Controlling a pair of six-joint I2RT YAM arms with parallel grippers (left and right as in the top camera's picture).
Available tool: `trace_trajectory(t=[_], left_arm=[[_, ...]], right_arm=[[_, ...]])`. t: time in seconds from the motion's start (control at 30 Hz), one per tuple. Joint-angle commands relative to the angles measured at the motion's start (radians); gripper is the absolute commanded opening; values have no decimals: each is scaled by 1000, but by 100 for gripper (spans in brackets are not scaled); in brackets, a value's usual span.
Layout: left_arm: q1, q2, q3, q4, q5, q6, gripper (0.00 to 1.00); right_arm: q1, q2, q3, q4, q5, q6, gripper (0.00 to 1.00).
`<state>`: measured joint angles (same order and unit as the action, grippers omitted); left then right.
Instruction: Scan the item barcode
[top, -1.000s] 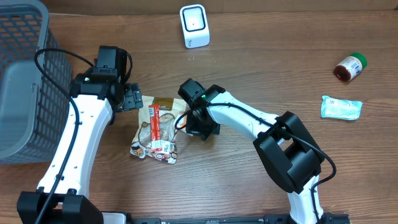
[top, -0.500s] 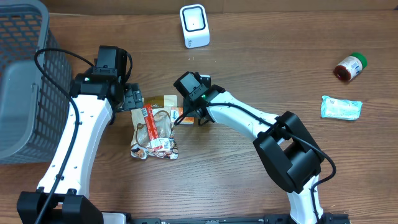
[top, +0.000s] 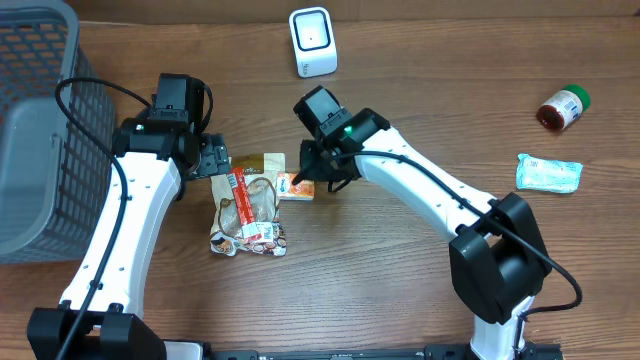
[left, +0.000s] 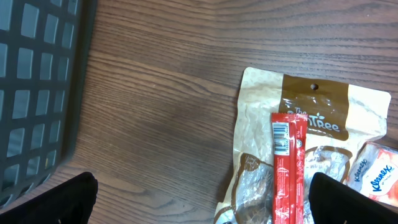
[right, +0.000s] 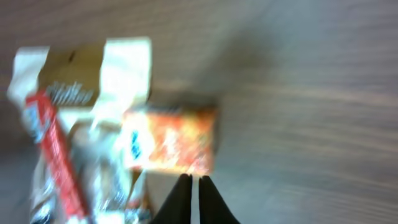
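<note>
The worktop (top: 400, 290) was mid-brown with a streaky wood grain. At the far left we saw the basket (top: 40, 120), grey, its walls an open square mesh. The scanner (top: 313, 41) at the far middle was white with a grey window. At the far right the jar (top: 563, 107) had a green cap, a white label and dark reddish-brown contents. Nearer, the packet (top: 548, 172) was pale blue-green and white. The pouch (left: 255, 124) was cream with a brown band lettered in white. On it the stick (left: 286, 180) was red with a black-lined white barcode patch. Just right, the small pack (right: 177, 140) was orange, its white patch lettered in blue. The left arm (top: 135, 215) and right arm (top: 420, 185) were white with black joints. The right fingers (right: 177, 205) were black.
</note>
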<state>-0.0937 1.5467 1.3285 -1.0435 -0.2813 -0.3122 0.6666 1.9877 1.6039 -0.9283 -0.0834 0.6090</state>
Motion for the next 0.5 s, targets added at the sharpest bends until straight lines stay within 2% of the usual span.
trace_trajectory(t=[0.0, 0.23, 0.47], left_arm=[[-5, 3, 2, 2, -7, 1, 100], [-5, 3, 2, 2, -7, 1, 100], [-5, 3, 2, 2, -7, 1, 100]], right_arm=[[24, 18, -23, 2, -165, 45, 4], [60, 38, -134, 56, -154, 102, 4], [79, 39, -260, 246, -137, 134, 4]])
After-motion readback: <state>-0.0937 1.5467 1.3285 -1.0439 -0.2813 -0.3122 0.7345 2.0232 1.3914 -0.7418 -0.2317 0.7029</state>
